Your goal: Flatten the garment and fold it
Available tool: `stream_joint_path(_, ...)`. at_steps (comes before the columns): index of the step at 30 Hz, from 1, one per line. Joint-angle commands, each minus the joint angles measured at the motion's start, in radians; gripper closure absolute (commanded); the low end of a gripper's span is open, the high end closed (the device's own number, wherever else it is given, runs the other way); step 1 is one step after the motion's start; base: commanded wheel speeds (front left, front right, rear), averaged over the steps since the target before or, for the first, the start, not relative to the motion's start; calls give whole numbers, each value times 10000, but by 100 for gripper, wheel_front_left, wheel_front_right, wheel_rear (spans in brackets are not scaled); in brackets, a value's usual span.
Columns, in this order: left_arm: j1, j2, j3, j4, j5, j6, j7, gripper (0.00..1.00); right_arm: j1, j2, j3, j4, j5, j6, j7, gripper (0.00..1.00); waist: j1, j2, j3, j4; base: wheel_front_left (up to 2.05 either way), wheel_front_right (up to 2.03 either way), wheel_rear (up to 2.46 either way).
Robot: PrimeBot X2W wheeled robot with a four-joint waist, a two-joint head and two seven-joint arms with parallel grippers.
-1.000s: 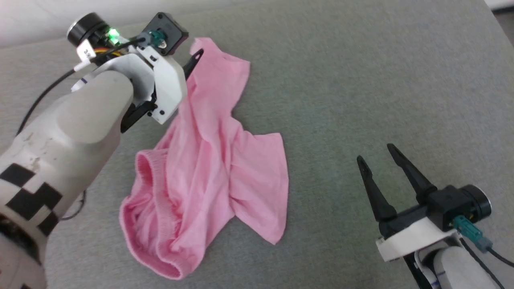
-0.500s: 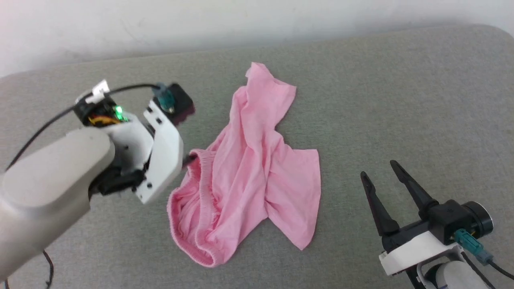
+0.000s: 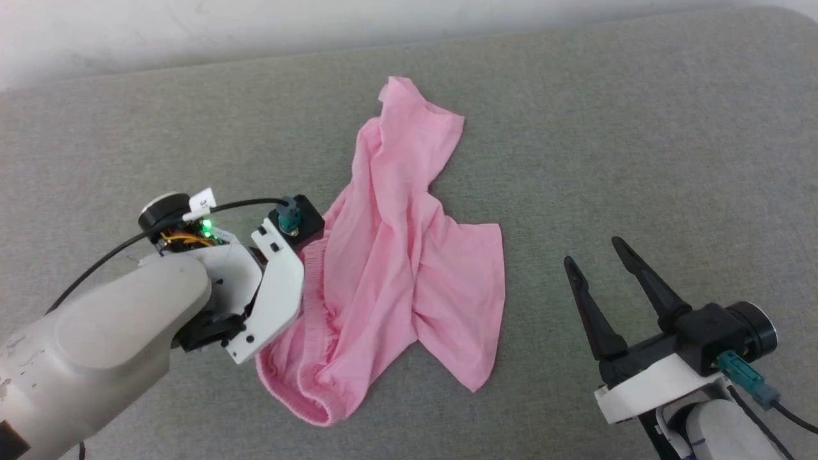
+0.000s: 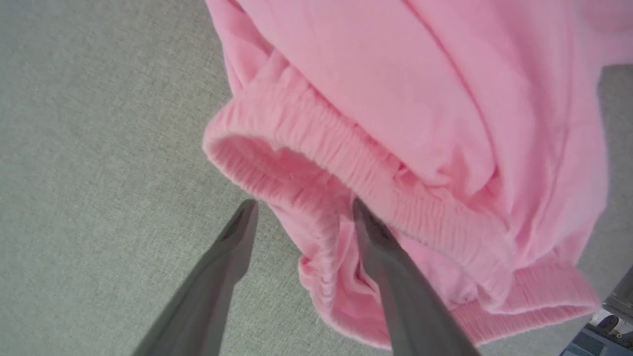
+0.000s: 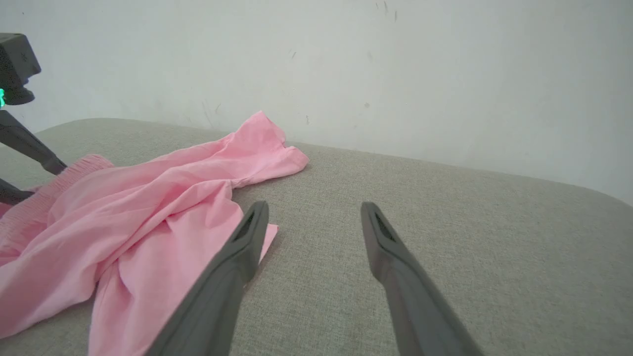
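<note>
The light pink garment [image 3: 396,255] lies crumpled on the grey padded surface [image 3: 639,128], one leg stretched toward the far wall. Its gathered elastic band [image 4: 346,158] gapes at the near left end. My left gripper [image 4: 302,206] is open and straddles the band's edge, one finger outside on the grey cloth and the other finger [image 4: 376,237] inside the opening. In the head view the left wrist housing [image 3: 275,300] hides those fingers. My right gripper [image 3: 594,252] stands open and empty to the right of the garment [image 5: 148,193], apart from it. No white label is visible on the garment.
A white wall [image 5: 395,74] rises just behind the grey surface's far edge [image 3: 447,45]. Bare grey fabric [image 5: 470,247] extends to the right of the garment and around the right gripper [image 5: 314,205].
The head camera has shifted. My left gripper has moved from the garment's far leg tip back to the elastic band at the near left. The right gripper has stayed open.
</note>
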Motion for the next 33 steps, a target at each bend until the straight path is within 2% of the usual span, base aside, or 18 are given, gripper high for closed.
stream_joint_path(1,90,-67,4,105,207,4,-237,0,-132,47,6,12,7,-21,-47,0,-2,0,178,-179,0,0,0)
stream_joint_path(3,69,-120,4,314,628,4,-596,0,-116,89,-26,17,-9,-21,-47,0,-2,0,210,-213,0,0,0)
stream_joint_path(4,115,-109,4,285,826,4,-588,64,-98,97,-50,20,-14,-21,-47,0,-2,0,212,-216,0,0,0)
stream_joint_path(5,92,-83,4,235,845,4,-718,100,-80,96,-85,21,-12,-21,-47,0,-2,0,213,-203,0,0,0)
stream_joint_path(11,-797,330,77,635,578,4,-2219,100,-2,155,-145,20,-36,-21,-47,0,-2,0,220,-108,0,0,0)
stream_joint_path(15,-1041,557,467,1455,317,52,-2822,100,-97,190,-29,-4,-54,-21,-47,0,-2,0,377,-163,0,0,0)
stream_joint_path(19,-1049,605,764,2989,306,330,-3516,100,-240,141,71,4,-17,-21,-47,0,-2,0,586,-280,0,0,0)
stream_joint_path(23,-887,499,754,4436,668,847,-4210,100,-300,112,136,29,-36,-21,-47,0,-2,0,650,-424,0,0,0)
stream_joint_path(26,-650,309,661,5265,851,936,-4710,100,-331,33,169,55,-54,-21,-47,0,-2,0,595,-445,0,0,0)
stream_joint_path(27,-569,196,673,5479,866,1001,-4959,81,-341,6,203,55,-69,-21,-47,0,-2,0,540,-409,0,0,0)
stream_joint_path(28,-485,80,702,5674,828,1025,-5175,0,-355,-33,260,58,-85,-21,-47,0,-2,0,480,-369,0,0,0)
stream_joint_path(33,-181,-425,991,6106,589,1168,-6419,0,-410,-320,493,96,-135,-21,-47,0,-2,0,-59,53,0,0,0)
